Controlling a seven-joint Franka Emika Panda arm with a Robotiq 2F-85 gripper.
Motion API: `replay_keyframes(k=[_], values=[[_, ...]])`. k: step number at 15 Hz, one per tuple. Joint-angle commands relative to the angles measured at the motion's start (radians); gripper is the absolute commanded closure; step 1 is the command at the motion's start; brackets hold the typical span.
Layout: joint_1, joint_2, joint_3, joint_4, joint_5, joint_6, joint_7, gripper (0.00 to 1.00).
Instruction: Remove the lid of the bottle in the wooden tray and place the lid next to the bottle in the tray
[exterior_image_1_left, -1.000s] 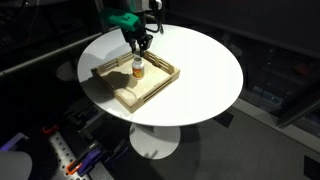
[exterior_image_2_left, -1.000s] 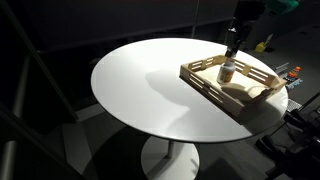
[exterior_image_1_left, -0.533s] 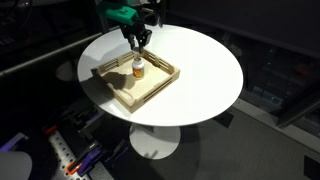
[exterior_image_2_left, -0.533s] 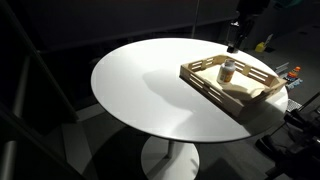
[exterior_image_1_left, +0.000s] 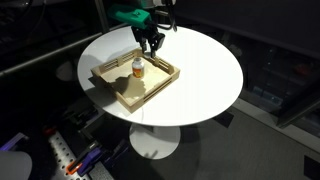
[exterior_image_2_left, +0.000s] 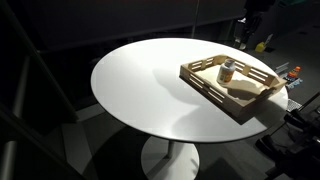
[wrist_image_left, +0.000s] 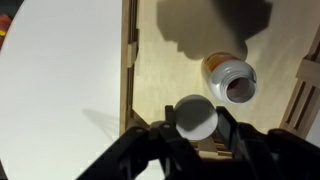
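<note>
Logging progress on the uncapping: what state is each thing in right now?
Small round white lid: off the bottle, gripped by the end effector.
Short white bottle with an orange label: upright in the tray, open.
End effector: shut on the lid, above the tray.
Shallow light wooden tray: flat on the round white table.

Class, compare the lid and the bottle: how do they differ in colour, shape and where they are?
The lid is white; the bottle is white with an orange label. The lid is a short cap; the bottle is a taller cylinder, its mouth open. The lid is held off the tray between the jaws; the bottle stands on the tray floor. Both are round and about equally wide.
</note>
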Motion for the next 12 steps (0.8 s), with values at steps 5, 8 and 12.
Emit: replay_keyframes(k=[5, 8, 12], values=[[-0.023, 0.121, -0.020, 0.095, -0.008, -0.007, 0.036, 0.59], [-0.026, 0.166, -0.021, 0.119, -0.003, -0.010, 0.040, 0.59], [-0.025, 0.200, -0.017, 0.121, 0.001, -0.012, 0.039, 0.61]])
